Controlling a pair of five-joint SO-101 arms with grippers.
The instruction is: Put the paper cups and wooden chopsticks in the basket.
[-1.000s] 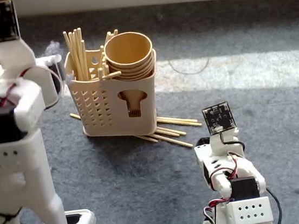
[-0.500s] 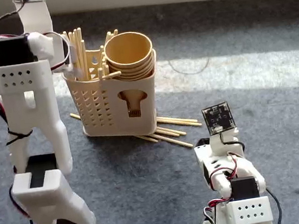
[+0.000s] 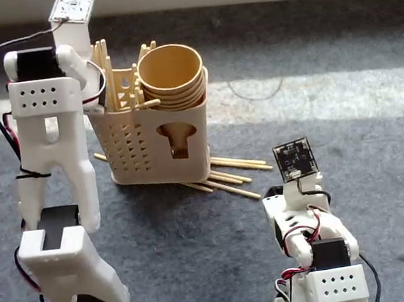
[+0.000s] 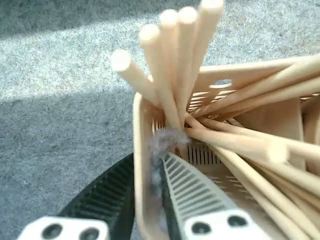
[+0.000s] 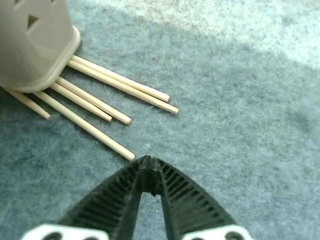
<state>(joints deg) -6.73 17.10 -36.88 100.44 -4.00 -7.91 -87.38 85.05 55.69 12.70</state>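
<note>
A cream slotted basket (image 3: 150, 150) stands on the grey carpet. It holds a stack of paper cups (image 3: 170, 70) and several upright wooden chopsticks (image 3: 104, 71). More chopsticks (image 3: 237, 169) lie on the carpet, partly under the basket's right side. My left gripper (image 4: 155, 150) sits at the basket's left rim (image 4: 142, 175), with one finger inside, one outside, and the wall pinched between them. The bundled chopsticks (image 4: 172, 65) stand just beyond its tip. My right gripper (image 5: 148, 165) is shut and empty, low over the carpet near the loose chopsticks (image 5: 115, 85) and the basket (image 5: 35, 45).
A thin cable (image 3: 254, 93) loops on the carpet behind the basket. A bright band of sunlight crosses the floor there. Open carpet lies to the right of and in front of the basket.
My left arm came down from high on the left and swung in over the basket's left rim. The basket nudged slightly. The right arm stayed still.
</note>
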